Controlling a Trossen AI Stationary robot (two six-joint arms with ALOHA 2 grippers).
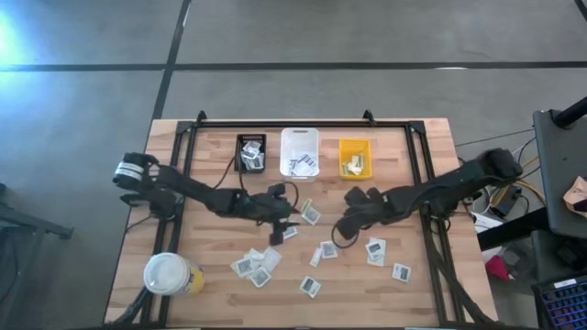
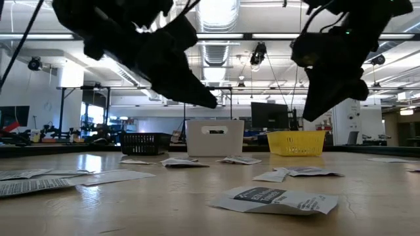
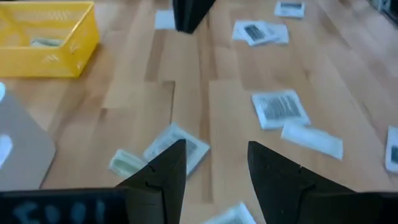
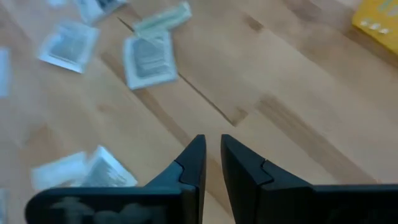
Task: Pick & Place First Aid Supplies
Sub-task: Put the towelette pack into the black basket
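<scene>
The first aid supplies, several small flat packets [image 1: 328, 249], lie scattered on the wooden table [image 1: 211, 229]; more sit in the black [image 1: 251, 152], white [image 1: 300, 151] and yellow [image 1: 355, 158] bins at the far edge. My left gripper [image 3: 216, 168] hovers open and empty above the middle of the table [image 1: 286, 220], over a white packet [image 3: 177, 148] and a pale strip [image 3: 126, 163]. My right gripper [image 4: 212, 152] hangs to its right [image 1: 343, 231], tilted down over bare wood. A narrow gap shows between its fingers, with nothing in it. In the low view both grippers [image 2: 207, 99] [image 2: 314, 111] are clear of the table.
A large white-lidded cup [image 1: 170, 275] stands at the near left corner. A black frame rail [image 1: 303, 125] runs behind the bins and down both sides. Packets [image 1: 257, 266] cluster near the front centre, others [image 1: 401, 271] toward the right. The two grippers are close together.
</scene>
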